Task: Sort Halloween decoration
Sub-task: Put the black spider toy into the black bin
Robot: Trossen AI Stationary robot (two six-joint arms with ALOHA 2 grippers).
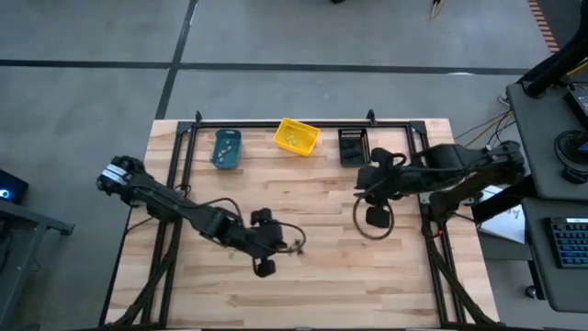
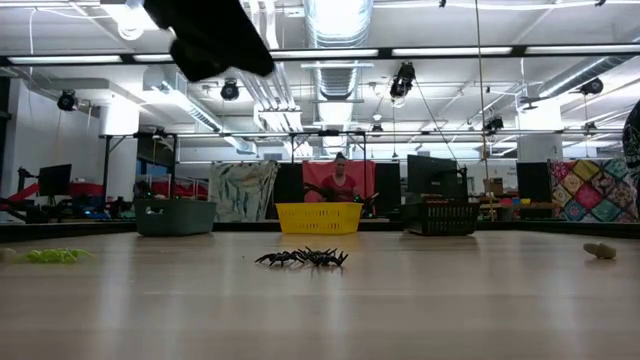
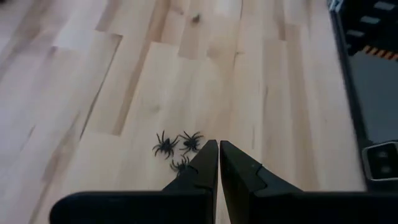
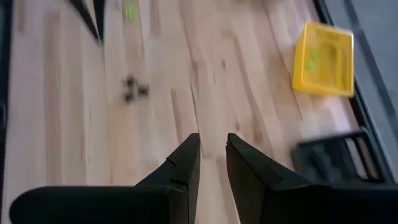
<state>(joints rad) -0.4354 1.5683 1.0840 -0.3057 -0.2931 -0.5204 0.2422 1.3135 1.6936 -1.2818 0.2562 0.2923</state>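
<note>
Left gripper is moving well above the wooden table near its middle, fingers pressed together with nothing visible between them, tips pointing near a cluster of three black spiders. In the low view the same black spiders are lying on the boards in front of the yellow bin. Right gripper is hovering above the table's right half near the black bin, fingers slightly apart, nothing seen held. Teal bin, yellow bin and black bin are lining the far edge. Yellow-green pieces are lying inside the yellow bin. One green piece is lying apart on the table.
</note>
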